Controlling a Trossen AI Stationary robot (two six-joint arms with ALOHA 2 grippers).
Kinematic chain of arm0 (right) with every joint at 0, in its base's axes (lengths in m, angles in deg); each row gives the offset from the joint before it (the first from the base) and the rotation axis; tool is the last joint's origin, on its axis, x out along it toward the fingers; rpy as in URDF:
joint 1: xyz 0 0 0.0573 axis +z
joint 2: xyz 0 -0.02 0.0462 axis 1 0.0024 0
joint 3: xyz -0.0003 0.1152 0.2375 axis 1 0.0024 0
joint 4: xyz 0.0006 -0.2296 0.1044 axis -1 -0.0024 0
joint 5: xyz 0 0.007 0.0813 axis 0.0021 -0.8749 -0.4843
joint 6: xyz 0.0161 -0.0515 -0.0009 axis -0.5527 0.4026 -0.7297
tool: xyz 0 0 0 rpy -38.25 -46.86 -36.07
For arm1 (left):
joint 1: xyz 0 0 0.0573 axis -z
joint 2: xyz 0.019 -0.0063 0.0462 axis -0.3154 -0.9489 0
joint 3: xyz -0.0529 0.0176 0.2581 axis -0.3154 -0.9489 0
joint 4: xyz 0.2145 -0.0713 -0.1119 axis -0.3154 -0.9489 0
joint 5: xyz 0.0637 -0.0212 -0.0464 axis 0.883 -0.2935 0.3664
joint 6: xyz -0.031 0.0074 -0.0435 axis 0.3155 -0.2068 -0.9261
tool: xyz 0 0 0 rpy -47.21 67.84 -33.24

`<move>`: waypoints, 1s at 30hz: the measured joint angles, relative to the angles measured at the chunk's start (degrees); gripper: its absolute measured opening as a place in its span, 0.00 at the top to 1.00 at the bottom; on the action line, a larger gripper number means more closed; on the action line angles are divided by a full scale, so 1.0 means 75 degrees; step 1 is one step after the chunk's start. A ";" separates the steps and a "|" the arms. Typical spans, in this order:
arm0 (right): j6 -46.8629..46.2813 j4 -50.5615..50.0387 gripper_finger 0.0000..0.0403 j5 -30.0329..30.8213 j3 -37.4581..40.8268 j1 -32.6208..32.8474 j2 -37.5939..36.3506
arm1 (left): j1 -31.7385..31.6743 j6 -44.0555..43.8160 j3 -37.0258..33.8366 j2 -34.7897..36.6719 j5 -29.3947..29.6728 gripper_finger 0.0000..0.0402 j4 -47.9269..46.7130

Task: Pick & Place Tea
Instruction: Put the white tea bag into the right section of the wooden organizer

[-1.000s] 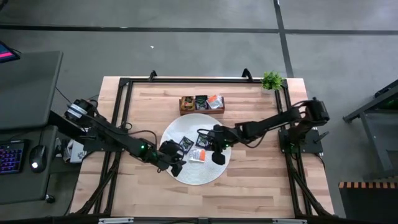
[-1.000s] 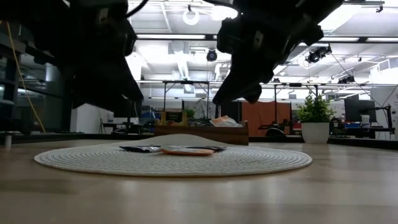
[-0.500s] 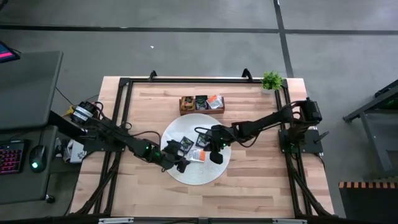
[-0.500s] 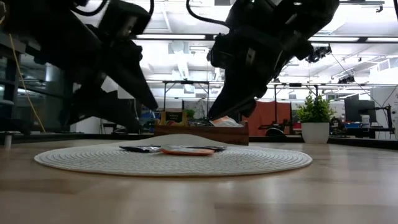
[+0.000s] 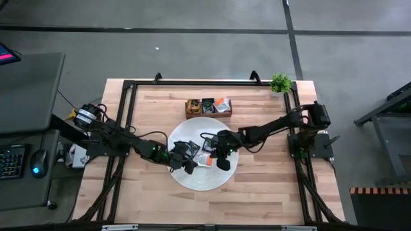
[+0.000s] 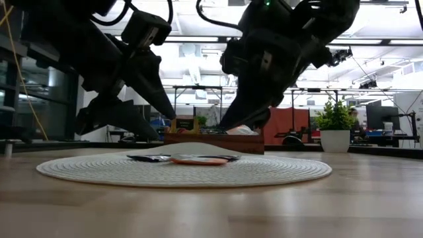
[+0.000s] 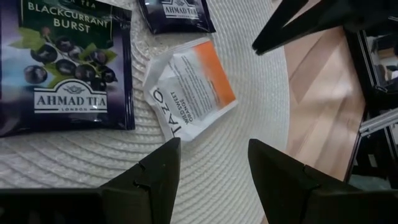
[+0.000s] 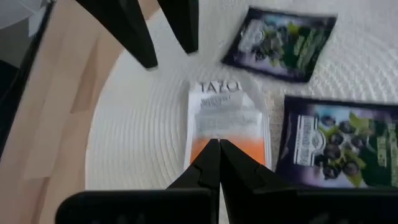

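High view: the left gripper [image 5: 187, 163] has stayed near mid-mat, facing the right gripper [image 5: 218, 158] across the sachets, so a pick is judged imminent.

Low view: both grippers are hung just above the mat.

Left wrist view: the fingers are held apart over the orange-white sachet [image 7: 191, 85], which lies flat beside a black sachet [image 7: 65, 65].

Right wrist view: the fingers are pressed together, empty, over the same sachet.

Large black flat square sachet [image 7: 62, 68]: "BLACKCURRANT BURST", "AHMAD TEA". Smaller black sachet [image 7: 176, 14]: "AHMAD TEA". White-orange paper sachet [image 7: 189, 86]: "TAZO", also legible in right wrist view [image 8: 225, 121].
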 joint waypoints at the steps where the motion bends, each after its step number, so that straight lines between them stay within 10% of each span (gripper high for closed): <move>1: -0.0032 0.0037 1.00 0.0012 0.0000 0.0013 0.0063 | 0.0002 0.0000 0.0000 0.0000 0.0000 0.54 0.0003; 30: -0.0504 0.0644 1.00 0.0014 -0.0018 0.0033 0.1094 | 0.0006 -0.0338 0.0000 0.0000 -0.0510 0.54 0.0009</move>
